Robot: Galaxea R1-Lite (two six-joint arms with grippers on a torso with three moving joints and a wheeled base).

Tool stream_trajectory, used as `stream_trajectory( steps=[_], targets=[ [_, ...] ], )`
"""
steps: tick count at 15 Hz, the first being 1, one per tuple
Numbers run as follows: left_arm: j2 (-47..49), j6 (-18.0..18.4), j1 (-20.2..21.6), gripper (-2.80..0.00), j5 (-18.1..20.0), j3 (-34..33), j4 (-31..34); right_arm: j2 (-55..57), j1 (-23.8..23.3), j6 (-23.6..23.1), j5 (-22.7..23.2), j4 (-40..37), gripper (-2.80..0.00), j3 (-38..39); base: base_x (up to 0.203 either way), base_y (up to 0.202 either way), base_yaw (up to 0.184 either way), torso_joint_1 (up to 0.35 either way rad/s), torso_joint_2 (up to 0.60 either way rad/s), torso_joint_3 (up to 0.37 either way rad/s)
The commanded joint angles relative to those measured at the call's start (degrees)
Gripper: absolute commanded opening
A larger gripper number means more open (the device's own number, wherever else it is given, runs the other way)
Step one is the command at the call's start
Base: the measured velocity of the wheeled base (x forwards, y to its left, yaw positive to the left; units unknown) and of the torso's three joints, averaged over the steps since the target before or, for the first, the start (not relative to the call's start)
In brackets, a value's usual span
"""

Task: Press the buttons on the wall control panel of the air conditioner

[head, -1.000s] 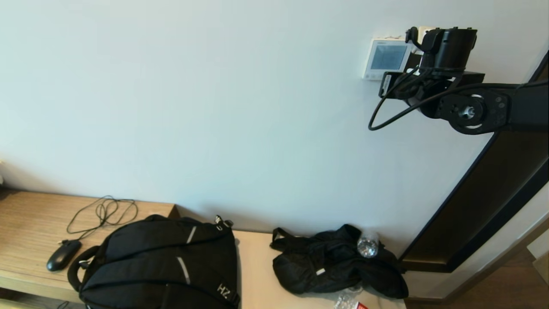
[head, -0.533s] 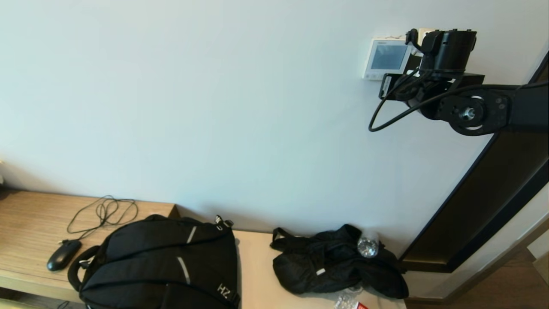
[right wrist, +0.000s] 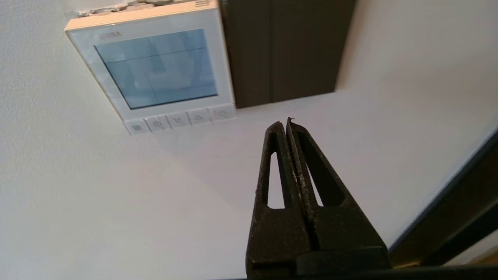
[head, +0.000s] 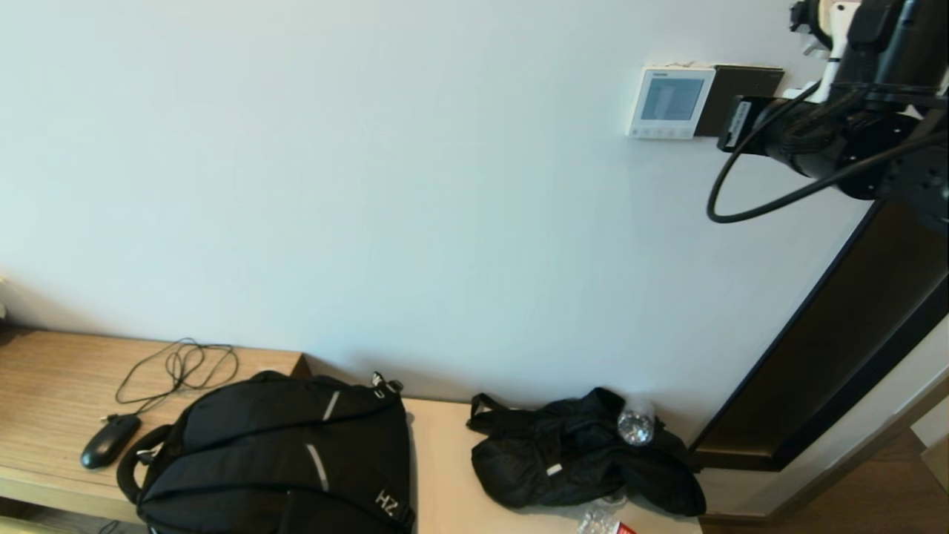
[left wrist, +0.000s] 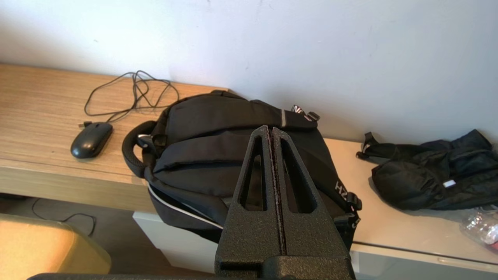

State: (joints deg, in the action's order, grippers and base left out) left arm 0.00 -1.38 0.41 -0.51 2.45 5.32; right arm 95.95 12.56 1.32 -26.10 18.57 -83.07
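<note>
The white wall control panel (head: 671, 101) with a grey screen hangs high on the wall. Its row of small buttons (right wrist: 181, 118) runs along its lower edge. In the right wrist view the panel (right wrist: 155, 70) sits off to one side of my right gripper (right wrist: 286, 122). That gripper is shut and empty, clear of the wall and not touching the panel. My right arm (head: 852, 126) is at the head view's top right, to the right of the panel. My left gripper (left wrist: 271, 128) is shut and empty, parked above the backpack (left wrist: 218, 155).
A dark wall plate (head: 741, 85) adjoins the panel's right side. A dark door frame (head: 852, 334) slants down the right. Below, a wooden desk (head: 44, 386) holds a wired mouse (head: 110, 439), with a black backpack (head: 282, 460) and a black bag (head: 578, 460) further right.
My right arm has pulled away from the panel, moving right and up. The panel is now fully uncovered, and the dark plate beside it partly. Nothing else moved.
</note>
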Motion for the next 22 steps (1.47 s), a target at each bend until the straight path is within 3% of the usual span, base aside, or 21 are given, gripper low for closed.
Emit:
stream_trajectory(
  steps=[1,8,14,22],
  targets=[
    [0.0,-0.03,0.02,-2.8,-0.02,0.01,0.05,-11.01,-0.23,-0.33,-0.36,-0.04,-2.8,7.78,0.0,0.0,0.0,0.0,0.0,0.0],
    [0.0,-0.03,0.02,-2.8,-0.02,0.01,0.05,-31.03,-0.98,-4.56,-5.88,-0.22,-2.8,32.92,0.0,0.0,0.0,0.0,0.0,0.0],
    [0.0,-0.03,0.02,-2.8,-0.02,0.01,0.05,-42.09,-1.05,-5.02,-5.79,0.26,-2.8,47.91,0.0,0.0,0.0,0.0,0.0,0.0],
    [0.0,-0.03,0.02,-2.8,-0.02,0.01,0.05,-62.37,-9.5,-4.86,10.81,-0.45,-2.8,68.16,0.0,0.0,0.0,0.0,0.0,0.0]
  ],
)
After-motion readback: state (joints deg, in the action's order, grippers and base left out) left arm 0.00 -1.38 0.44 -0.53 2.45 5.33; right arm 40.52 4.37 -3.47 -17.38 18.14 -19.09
